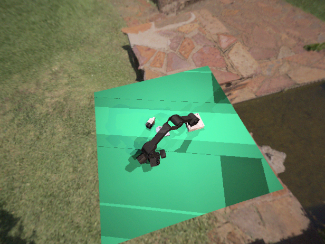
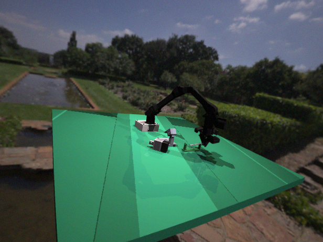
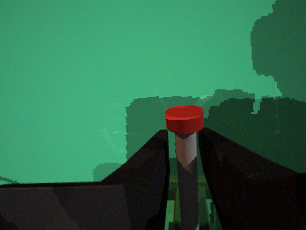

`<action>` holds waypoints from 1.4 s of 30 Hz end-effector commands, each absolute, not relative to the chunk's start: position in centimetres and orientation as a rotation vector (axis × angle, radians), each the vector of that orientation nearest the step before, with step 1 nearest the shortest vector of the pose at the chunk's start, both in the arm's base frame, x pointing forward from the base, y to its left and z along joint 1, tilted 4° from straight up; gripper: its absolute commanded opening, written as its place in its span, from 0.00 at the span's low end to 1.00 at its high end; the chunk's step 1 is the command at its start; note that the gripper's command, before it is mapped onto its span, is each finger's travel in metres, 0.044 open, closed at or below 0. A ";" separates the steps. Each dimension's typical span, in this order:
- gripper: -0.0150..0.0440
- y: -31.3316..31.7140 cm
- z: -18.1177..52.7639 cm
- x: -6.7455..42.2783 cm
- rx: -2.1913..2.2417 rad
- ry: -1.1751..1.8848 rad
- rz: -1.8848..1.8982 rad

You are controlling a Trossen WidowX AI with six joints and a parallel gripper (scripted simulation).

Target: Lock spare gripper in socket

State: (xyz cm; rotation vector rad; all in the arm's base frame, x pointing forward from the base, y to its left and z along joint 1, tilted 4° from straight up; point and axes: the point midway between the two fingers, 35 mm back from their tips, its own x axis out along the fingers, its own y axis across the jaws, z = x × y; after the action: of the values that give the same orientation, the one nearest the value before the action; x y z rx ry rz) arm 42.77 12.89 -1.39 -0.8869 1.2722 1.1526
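Observation:
The lock pin (image 3: 184,118) (image 2: 195,144) has a red cap and a grey shaft. It lies level on a small dark cradle (image 2: 186,150) on the green table. My gripper (image 3: 183,136) (image 2: 205,143) (image 1: 151,159) points down over it, with a finger on each side of the shaft and a narrow gap on both sides; it is open. The grey mount (image 2: 171,133) (image 1: 159,129) with its socket stands left of the cradle, partly hidden by the arm in the top view. The spare gripper (image 2: 160,144) (image 1: 150,122) lies on the table beside the mount.
The arm's white base plate (image 1: 198,126) (image 2: 143,126) sits at the back of the green table (image 1: 184,179) (image 2: 92,170). The table's edges drop off to grass, stone paving and water.

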 end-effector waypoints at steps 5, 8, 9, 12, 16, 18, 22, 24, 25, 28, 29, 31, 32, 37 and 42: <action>0.59 12.9 -1.4 42.8 -0.887 1.272 1.152; 0.59 12.9 -1.1 42.8 -0.887 1.272 1.152; 0.59 12.9 -0.8 42.8 -0.887 1.272 1.152; 0.59 12.9 0.0 42.7 -0.885 1.278 1.155; 0.59 12.9 0.9 42.6 -0.883 1.287 1.160; 0.59 12.9 1.3 42.5 -0.882 1.290 1.161; 0.59 12.9 2.3 42.5 -0.880 1.296 1.164; 0.59 12.9 2.8 42.4 -0.879 1.299 1.165; 0.59 12.9 3.0 42.4 -0.879 1.300 1.166; 0.59 12.9 3.8 42.4 -0.878 1.304 1.168; 0.59 12.9 4.0 42.4 -0.877 1.305 1.168; 0.59 12.9 4.5 42.3 -0.877 1.307 1.169; 0.59 12.9 4.8 42.3 -0.877 1.308 1.170; 0.59 12.9 6.1 42.3 -0.875 1.313 1.172; 0.82 12.8 5.3 42.3 -0.875 1.314 1.173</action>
State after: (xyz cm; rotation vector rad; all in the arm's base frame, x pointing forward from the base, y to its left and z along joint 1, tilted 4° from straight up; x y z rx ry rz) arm 42.29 12.83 5.38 -0.8752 1.3135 1.1722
